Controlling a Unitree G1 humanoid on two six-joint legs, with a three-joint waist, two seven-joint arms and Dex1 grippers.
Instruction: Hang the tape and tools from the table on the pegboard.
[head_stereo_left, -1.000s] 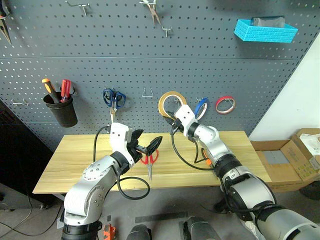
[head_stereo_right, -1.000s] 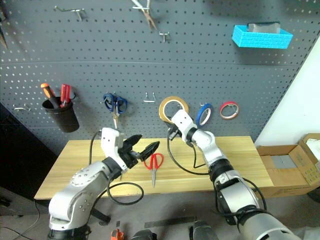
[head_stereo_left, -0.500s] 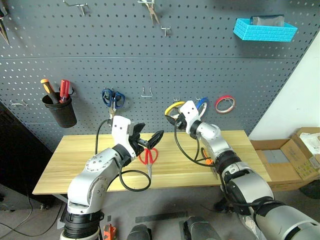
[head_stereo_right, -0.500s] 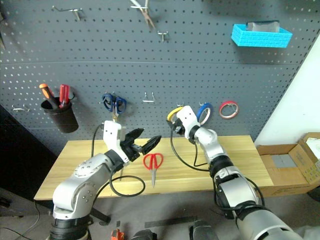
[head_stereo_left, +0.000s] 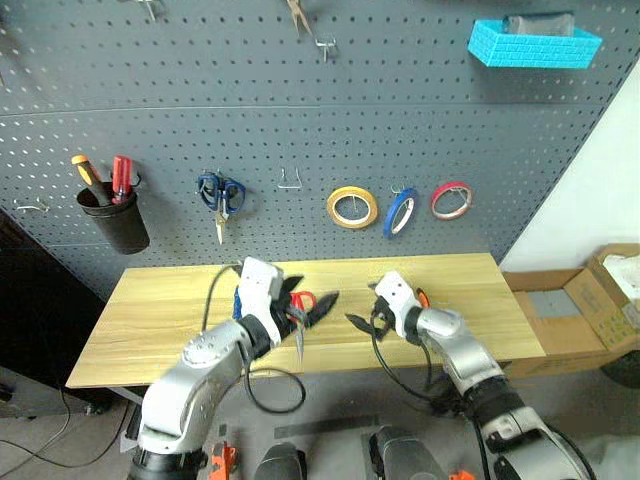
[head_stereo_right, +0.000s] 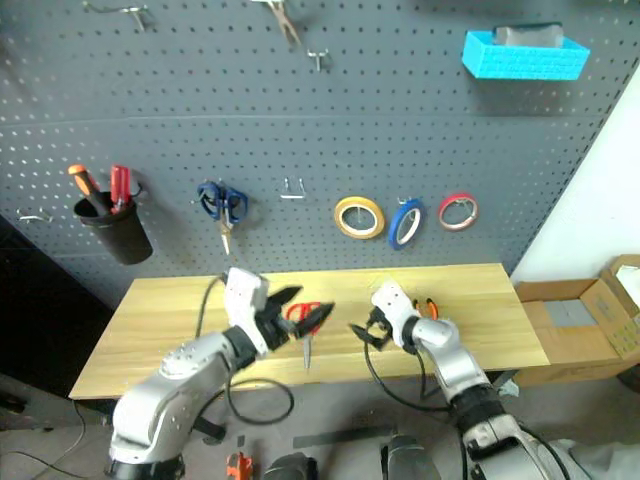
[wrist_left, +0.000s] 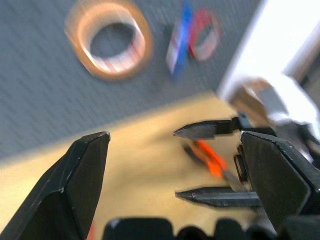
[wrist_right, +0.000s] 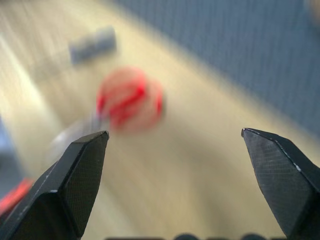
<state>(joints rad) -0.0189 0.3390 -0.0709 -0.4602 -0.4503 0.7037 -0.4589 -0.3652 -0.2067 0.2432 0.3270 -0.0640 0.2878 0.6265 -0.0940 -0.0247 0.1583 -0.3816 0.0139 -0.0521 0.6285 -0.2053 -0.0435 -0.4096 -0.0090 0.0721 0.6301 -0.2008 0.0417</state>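
Grey pegboard (head_stereo_left: 250, 110) runs across the wall behind our arms. Starting at its left, we see a black cup (head_stereo_left: 115, 220) hanging with an orange-handled tool and a red-handled one standing in it, then blue-handled scissors (head_stereo_left: 220, 195) on a hook, then an empty hook. Next along hangs the tape (head_stereo_left: 352, 207), the yellow-tan ring, flat against the board, with a blue roll (head_stereo_left: 401, 211) just beside it and a red roll (head_stereo_left: 451, 200) after that. High at the right sits a blue basket (head_stereo_left: 533, 48).

Below lies the table (head_stereo_left: 150, 310), its wood top bare at the left end. Our left gripper (head_stereo_left: 309, 303) hovers over the middle with its black fingers spread wide and nothing between them. The red-handled scissors (head_stereo_right: 305, 318) lie on the wood right under it, blades pointing toward the near edge. Our right gripper (head_stereo_right: 362, 332) hangs low over the table near them, fingers also spread apart and empty. Just beyond its wrist the orange-handled pliers (head_stereo_right: 429, 306) rest on the table.
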